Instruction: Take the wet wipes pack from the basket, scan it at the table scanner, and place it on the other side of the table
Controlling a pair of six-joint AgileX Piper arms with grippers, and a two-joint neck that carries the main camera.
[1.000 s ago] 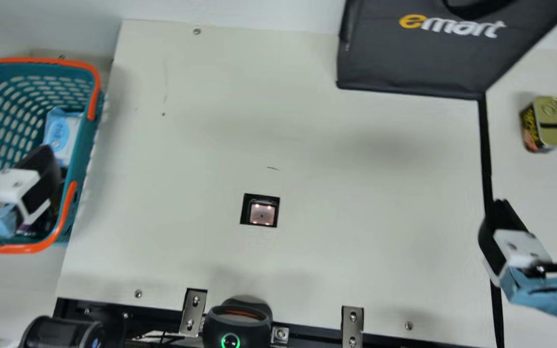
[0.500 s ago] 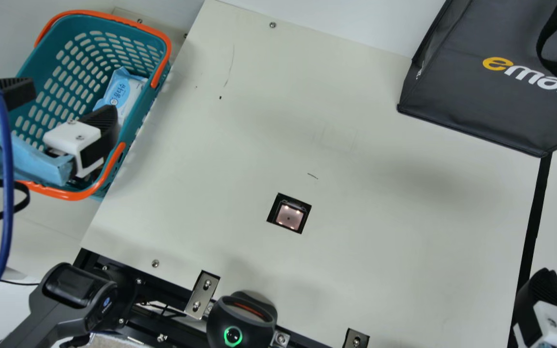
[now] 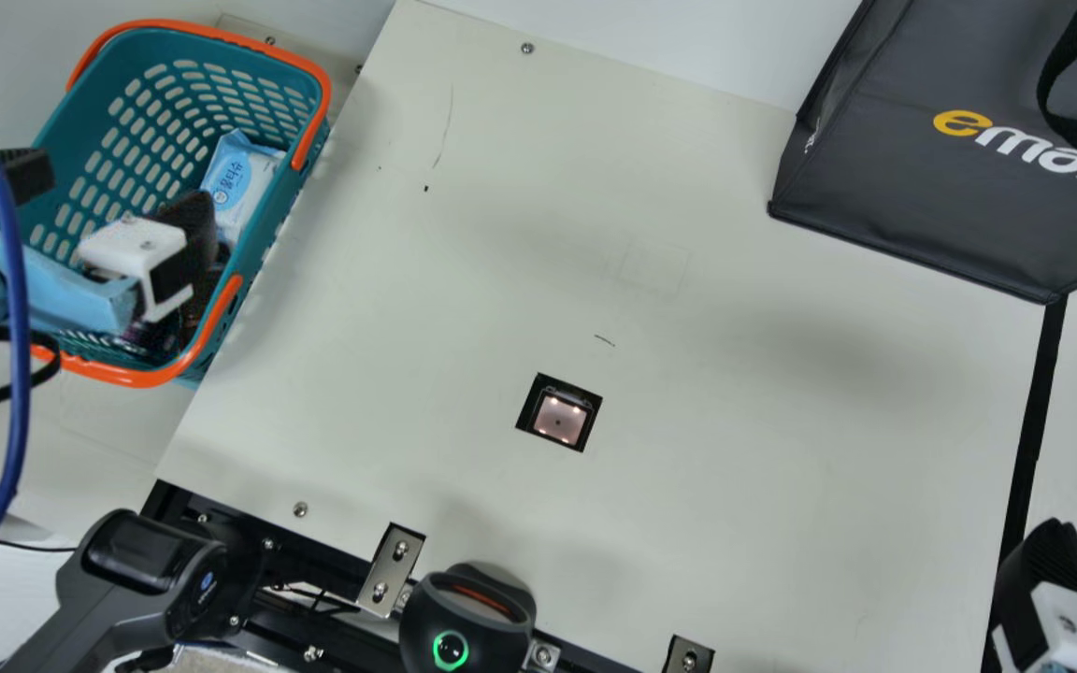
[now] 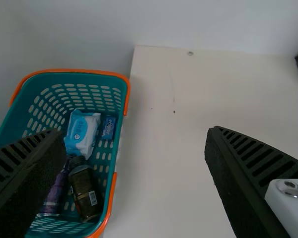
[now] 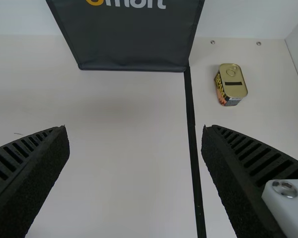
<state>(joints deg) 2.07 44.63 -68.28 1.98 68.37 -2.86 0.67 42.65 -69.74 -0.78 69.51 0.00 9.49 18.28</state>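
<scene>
My left hand [image 3: 122, 192] is over the basket [image 3: 62, 140] at the left of the worktop [image 3: 735, 467], its fingers wide apart; the wet wipes pack [image 3: 239, 182] lies inside, near a dark bottle [image 4: 84, 191]; my right hand [image 3: 1053, 551] is at the near right, fingers apart too; the table scanner [image 3: 559, 418] sits between them.

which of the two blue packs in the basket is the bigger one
The wet wipes pack, pale blue and white; the other, a darker blue pack beside it, is far smaller.

The basket [image 3: 80, 126] looks smooth plastic, the bag [image 3: 912, 196] matt cloth.
</scene>
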